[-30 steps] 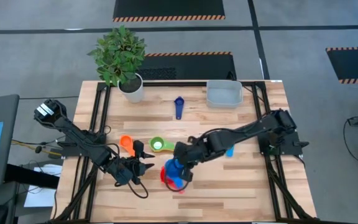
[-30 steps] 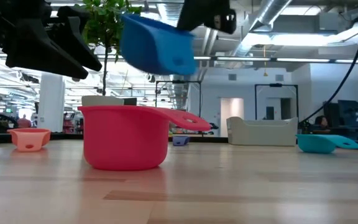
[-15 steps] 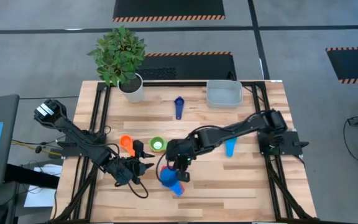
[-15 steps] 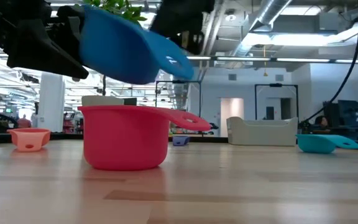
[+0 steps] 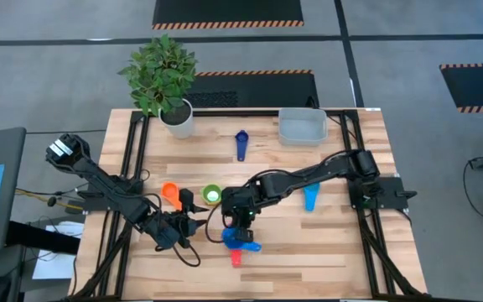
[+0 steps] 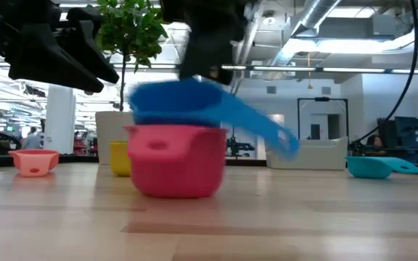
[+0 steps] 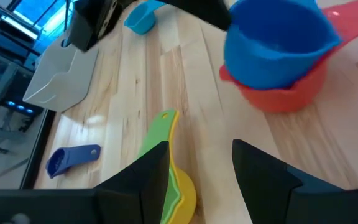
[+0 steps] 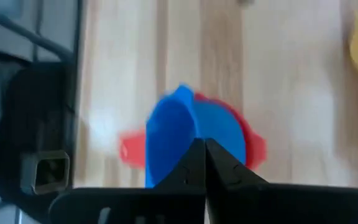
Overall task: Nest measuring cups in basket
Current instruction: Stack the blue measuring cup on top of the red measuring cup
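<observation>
Right end effector (image 5: pixel 240 225) clamped on the rim of the round blue plastic measuring cup (image 6: pixel 187 105), seating it in the larger red plastic cup (image 6: pixel 176 159) near the desk's front edge, presumably building the nest before transfer. Translucent grey-blue plastic basket (image 5: pixel 302 127) sits empty near the back right corner. Left end effector (image 5: pixel 193 221) waits just beside the stack, fingers apart, holding nothing.

- Basket (image 5: pixel 301 127) sits at the far edge of the table (image 5: pixel 325 252), toward its right corner.
- Plant pot (image 5: pixel 178 119) is in the far left corner.
- One measuring cup (image 5: pixel 241 144) lies between those two, a bit nearer the middle.
- Two cups (image 5: pixel 171 195) (image 5: pixel 212 195) lie side by side left of centre.
- Another cup (image 5: pixel 310 199) lies right of centre.
- Toward the near edge, mid-table, one cup (image 5: pixel 233 238) sits in a bigger cup (image 5: pixel 236 256).
</observation>
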